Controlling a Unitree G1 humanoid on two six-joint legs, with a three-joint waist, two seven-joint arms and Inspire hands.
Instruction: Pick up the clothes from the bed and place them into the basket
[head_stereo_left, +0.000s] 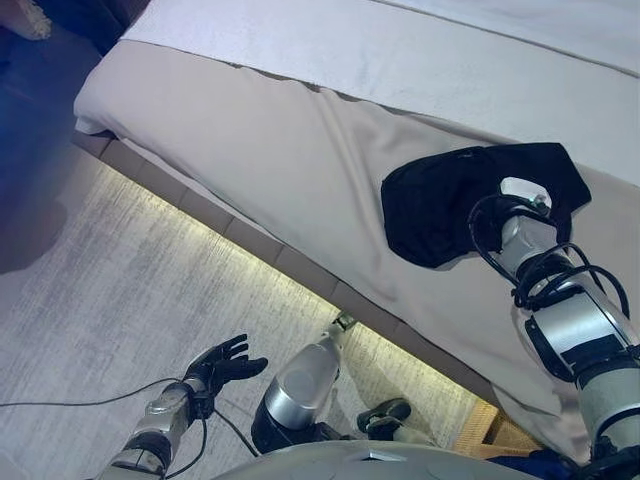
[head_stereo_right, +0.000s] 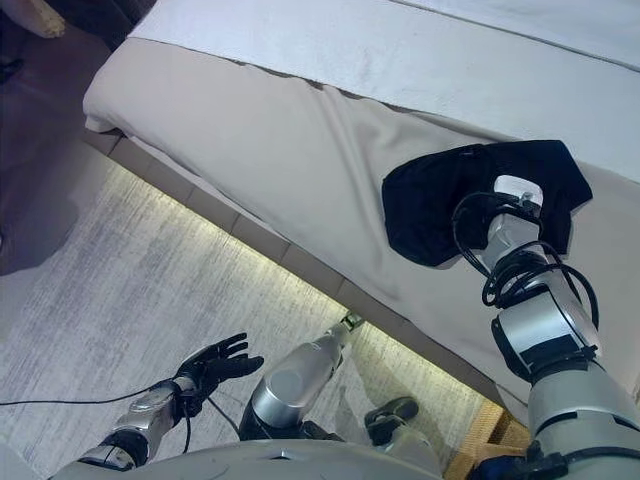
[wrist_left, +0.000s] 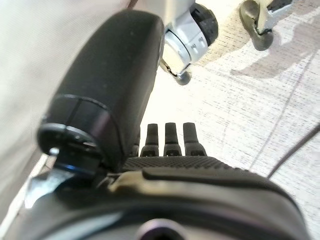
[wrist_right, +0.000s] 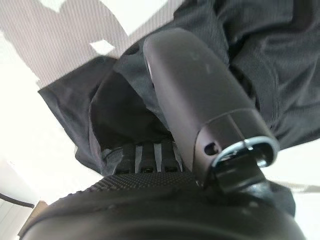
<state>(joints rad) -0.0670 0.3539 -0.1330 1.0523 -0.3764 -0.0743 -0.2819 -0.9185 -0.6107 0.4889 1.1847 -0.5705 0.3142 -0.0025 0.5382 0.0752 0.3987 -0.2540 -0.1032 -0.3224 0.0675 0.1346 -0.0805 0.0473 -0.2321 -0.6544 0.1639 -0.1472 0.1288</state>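
Clothing first: you have one black garment (head_stereo_left: 440, 205) lying crumpled on the beige cover of the bed (head_stereo_left: 280, 150), close to the bed's near edge and well away from its far corner. Your right hand (wrist_right: 200, 95) is over that garment, reaching in over the near edge. In the right wrist view you see the thumb over the dark cloth and the fingers (wrist_right: 145, 155) lost against its dark folds, so you cannot tell whether they are curled round the fabric, merely pressing into it or clear of it. The garment rests on the cover, not lifted from it.

Your left hand (head_stereo_left: 225, 362) hangs off the bed altogether, low over the pale carpet (head_stereo_left: 110, 290) in front of the bed's near edge. Its fingers are straight and spread, and it holds nothing; the left wrist view shows them extended above the carpet.

A woven basket (head_stereo_left: 485, 430) shows only as a corner beside the bed's near edge, under your right arm.
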